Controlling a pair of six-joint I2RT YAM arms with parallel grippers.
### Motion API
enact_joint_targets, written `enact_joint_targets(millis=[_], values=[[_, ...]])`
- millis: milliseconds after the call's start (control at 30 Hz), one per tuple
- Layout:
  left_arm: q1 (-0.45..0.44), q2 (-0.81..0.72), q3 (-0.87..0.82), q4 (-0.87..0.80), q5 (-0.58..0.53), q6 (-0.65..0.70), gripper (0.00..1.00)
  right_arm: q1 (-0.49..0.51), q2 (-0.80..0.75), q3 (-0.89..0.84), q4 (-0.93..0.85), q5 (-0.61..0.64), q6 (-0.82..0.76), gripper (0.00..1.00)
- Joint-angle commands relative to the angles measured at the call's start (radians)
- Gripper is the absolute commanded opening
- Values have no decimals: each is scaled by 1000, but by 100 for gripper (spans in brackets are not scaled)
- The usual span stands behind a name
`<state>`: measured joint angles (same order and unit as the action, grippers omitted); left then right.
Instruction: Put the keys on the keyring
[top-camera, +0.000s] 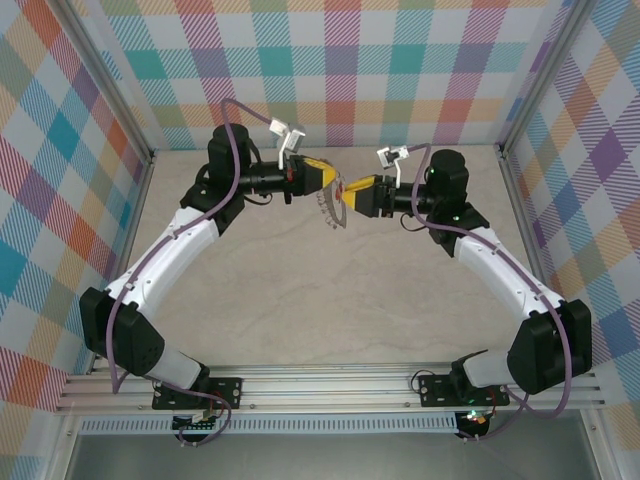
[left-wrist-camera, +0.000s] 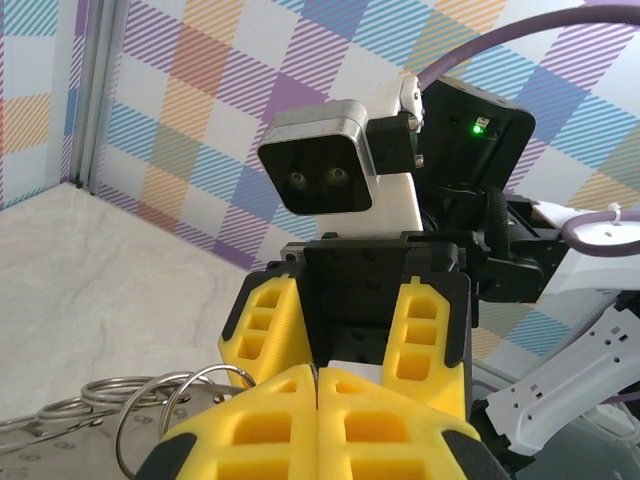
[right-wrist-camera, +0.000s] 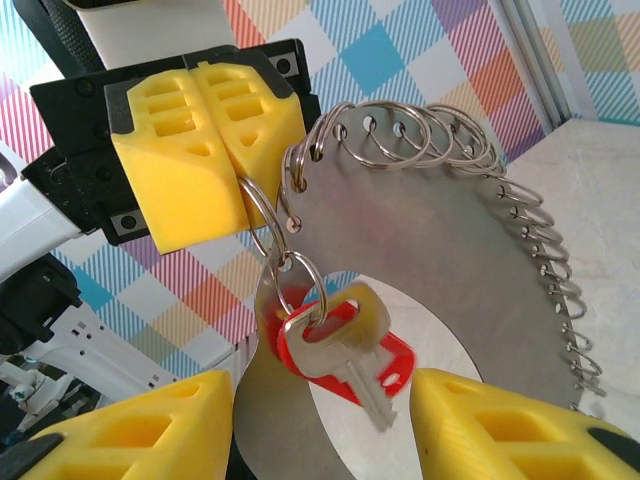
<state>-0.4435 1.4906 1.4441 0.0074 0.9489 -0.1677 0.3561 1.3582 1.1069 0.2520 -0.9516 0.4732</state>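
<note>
two grippers meet mid-air: left gripper (right-wrist-camera: 232, 165) clamped shut on a loop (right-wrist-camera: 262, 215) to steady the keyring (right-wrist-camera: 430, 250); right gripper (right-wrist-camera: 325, 420) part open, empty, since keys (right-wrist-camera: 335, 335) hang threaded at lower centre.

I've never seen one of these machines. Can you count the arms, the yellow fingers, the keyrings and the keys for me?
Robot arms: 2
Yellow fingers: 4, two on each arm
Keyring: 1
Key, silver with a red piece behind it: 1
Total: 8
</note>
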Motion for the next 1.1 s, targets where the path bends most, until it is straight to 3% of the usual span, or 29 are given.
enact_joint_targets(millis=[0,500,1067], values=[[-4,-38,7,63,40,-21,0,-10,-9,-13,84,6,37,49],[-5,-40,2,51,66,-12,0,-23,-66,-27,176,28,105,55],[-15,-46,18,48,78,-7,0,-5,-48,-61,181,55,128,54]])
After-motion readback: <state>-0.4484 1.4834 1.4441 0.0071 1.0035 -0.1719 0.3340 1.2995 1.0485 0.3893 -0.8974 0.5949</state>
